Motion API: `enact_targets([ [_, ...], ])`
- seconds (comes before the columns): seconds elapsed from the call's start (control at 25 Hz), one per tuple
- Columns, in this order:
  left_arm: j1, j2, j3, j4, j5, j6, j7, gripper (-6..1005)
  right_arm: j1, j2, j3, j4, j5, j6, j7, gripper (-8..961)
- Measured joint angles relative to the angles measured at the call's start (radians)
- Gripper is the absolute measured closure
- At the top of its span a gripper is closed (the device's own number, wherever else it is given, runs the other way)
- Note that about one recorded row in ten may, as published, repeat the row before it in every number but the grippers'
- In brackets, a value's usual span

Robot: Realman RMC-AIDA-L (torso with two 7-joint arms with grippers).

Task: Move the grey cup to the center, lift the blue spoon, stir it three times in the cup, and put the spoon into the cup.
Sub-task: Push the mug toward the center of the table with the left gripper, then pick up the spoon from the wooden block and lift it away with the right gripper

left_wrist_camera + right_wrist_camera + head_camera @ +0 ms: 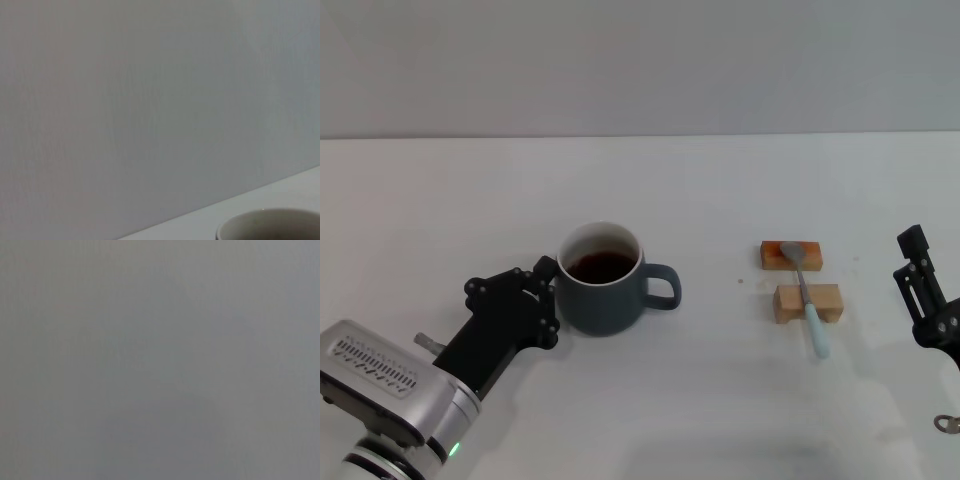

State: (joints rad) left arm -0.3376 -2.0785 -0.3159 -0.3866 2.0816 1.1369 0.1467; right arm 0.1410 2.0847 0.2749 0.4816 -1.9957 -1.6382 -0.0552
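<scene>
On a white table (650,410), the left gripper (542,292) stands against the side of the cup (603,279) opposite its handle, which points toward the spoon (804,292).

The left fingers are against the cup wall; whether they grip it cannot be told. The spoon bridges two wooden blocks (799,282), its long axis running near to far, pale handle toward the robot. The right gripper (920,285), nearer the spoon, waits just beyond it to the right; its fingers' state is unclear.
</scene>
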Motion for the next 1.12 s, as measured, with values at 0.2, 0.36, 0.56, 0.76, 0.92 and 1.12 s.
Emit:
enact_targets([
  [0.2, 0.003, 0.0, 0.014, -0.012, 0.0, -0.001, 0.0, 1001, 0.0, 0.001, -0.001, 0.0, 0.0, 0.0, 0.0, 288],
  [0.36, 0.016, 0.003, 0.006, -0.005, -0.001, 0.006, 0.005, 1001, -0.001, 0.001, -0.002, 0.0, 0.0, 0.0, 0.0, 289],
  [0.56, 0.098, 0.008, -0.128, 0.007, -0.007, 0.043, 0.001, 1001, -0.009, 0.002, -0.02, -0.004, 0.005, 0.005, 0.01, 289],
  [0.76, 0.183, 0.009, -0.233, 0.028, -0.008, 0.123, 0.0, 1001, -0.045, 0.005, -0.036, -0.003, 0.025, 0.073, 0.012, 290],
  [0.92, 0.251, 0.009, -0.312, 0.037, -0.009, 0.183, -0.011, 1001, -0.061, 0.005, -0.037, -0.008, 0.047, 0.158, 0.012, 290],
  [1.12, 0.262, 0.009, -0.327, 0.048, -0.009, 0.198, -0.038, 1001, -0.064, 0.005, -0.037, -0.009, 0.048, 0.222, 0.012, 291],
])
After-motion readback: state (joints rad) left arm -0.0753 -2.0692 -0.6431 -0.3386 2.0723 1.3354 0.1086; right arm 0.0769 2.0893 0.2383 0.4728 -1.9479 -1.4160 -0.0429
